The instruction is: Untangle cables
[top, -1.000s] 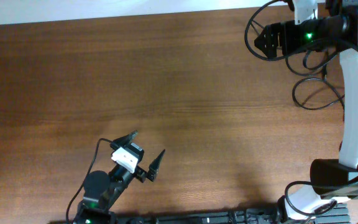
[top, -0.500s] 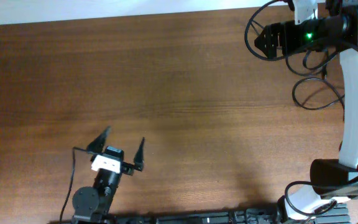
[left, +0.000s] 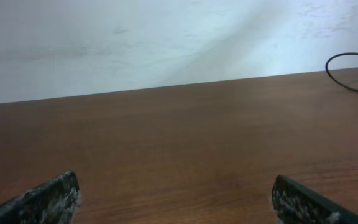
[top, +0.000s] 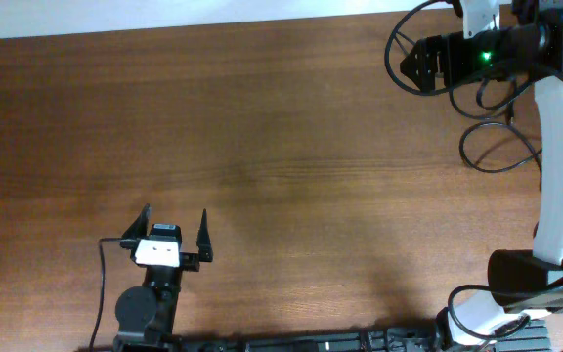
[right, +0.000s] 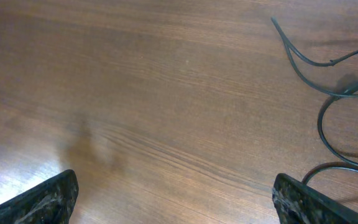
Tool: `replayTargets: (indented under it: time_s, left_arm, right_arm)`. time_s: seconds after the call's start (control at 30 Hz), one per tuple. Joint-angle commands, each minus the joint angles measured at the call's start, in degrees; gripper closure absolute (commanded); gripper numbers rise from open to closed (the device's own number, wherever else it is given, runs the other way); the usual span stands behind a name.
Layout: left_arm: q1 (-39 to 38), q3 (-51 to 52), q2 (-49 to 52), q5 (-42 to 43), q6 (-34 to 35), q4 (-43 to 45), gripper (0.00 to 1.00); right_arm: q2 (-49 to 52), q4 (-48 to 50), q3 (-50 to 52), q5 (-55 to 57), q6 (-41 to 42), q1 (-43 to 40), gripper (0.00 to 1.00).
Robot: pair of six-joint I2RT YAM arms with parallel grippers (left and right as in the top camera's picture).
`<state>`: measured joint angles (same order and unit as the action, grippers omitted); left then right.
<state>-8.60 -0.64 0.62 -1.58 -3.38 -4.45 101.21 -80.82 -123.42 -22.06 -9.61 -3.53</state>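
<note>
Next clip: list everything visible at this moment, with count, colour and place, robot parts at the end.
Brown wooden table: one, brown, fills most of each view.
Thin flexible black cables with a small plug end: number unclear, black, looping loosely on the far right part of the table.
Plain white wall: one, white, beyond the table's far edge.
Left gripper: one, black fingers apart, over the near left of the table, holding nothing.
Right gripper: one, black fingers apart, over the far right of the table, holding nothing.
</note>
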Motion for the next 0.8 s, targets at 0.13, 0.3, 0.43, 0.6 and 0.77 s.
replayTargets:
  time_s: [0.13,0.3,0.43,0.6,0.77]
  left_arm:
    - [1.2,0.2,-0.4,-0.4,-2.2,-0.4,0.01]
    - [1.2,0.2,-0.4,-0.4,-4.6,-0.4,0.01]
    - [1.2,0.2,-0.4,-0.4,-7.3,-0.4,0.01]
    - [1.2,0.2,-0.4,-0.5,-7.9,-0.4,0.01]
    - [1.2,0.2,-0.4,-0.8,-7.9,-0.4,0.01]
  right_arm:
    - [-0.6,0.0,-0.3,0.3,-0.7,0.2,0.01]
    - [-0.6,0.0,-0.3,0.3,-0.7,0.2,0.01]
    - [-0.6,0.0,-0.3,0.3,-0.7,0.2,0.01]
    - [-0.6,0.0,-0.3,0.3,-0.7,0.2,0.01]
    - [-0.6,0.0,-0.3,0.3,-0.7,0.2,0.01]
